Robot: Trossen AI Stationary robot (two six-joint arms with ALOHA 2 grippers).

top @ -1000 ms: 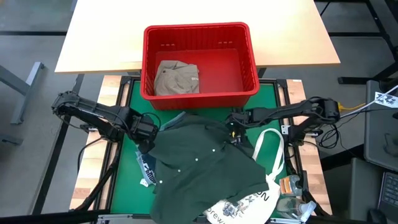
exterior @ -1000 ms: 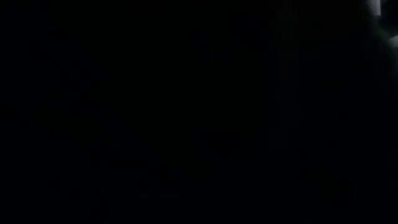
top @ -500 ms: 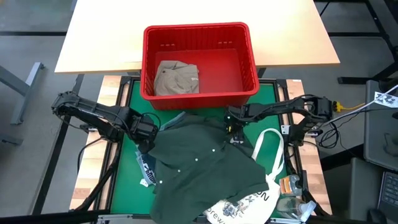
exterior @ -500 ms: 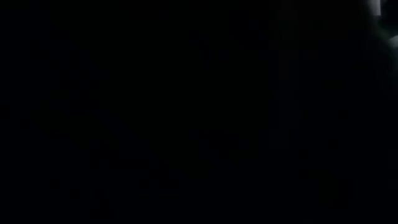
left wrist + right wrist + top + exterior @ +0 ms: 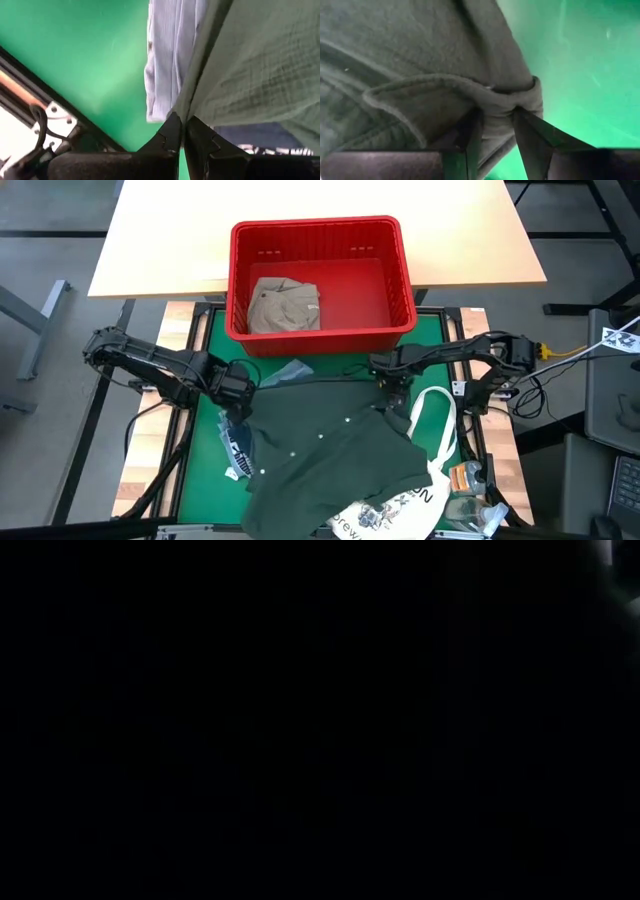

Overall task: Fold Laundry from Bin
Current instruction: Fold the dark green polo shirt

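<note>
Spreading step in hand, by the look of it: dark green shirt (image 5: 335, 450) out of the bin (image 5: 322, 330) and lying rumpled on the green surface (image 5: 205, 470), pinched at two upper corners. Left tool (image 5: 238, 392) at about 9 o'clock of the shirt, pressed together on a thin fold of green cloth, with a light blue garment (image 5: 170, 55) just beside and a navy one (image 5: 236, 455) peeking out at 8 o'clock. Right tool (image 5: 393, 386) at about 2 o'clock, clamped on a thicker bunched hem. Khaki garment (image 5: 285, 305) alone in the bin, at 12 o'clock. White tote bag (image 5: 430, 430) partly under the shirt at 4 o'clock.

Next, probably: let go with the left tool, grasp anew and flatten before any fold, keeping clear of the tote. Low view dark, nothing to read.
</note>
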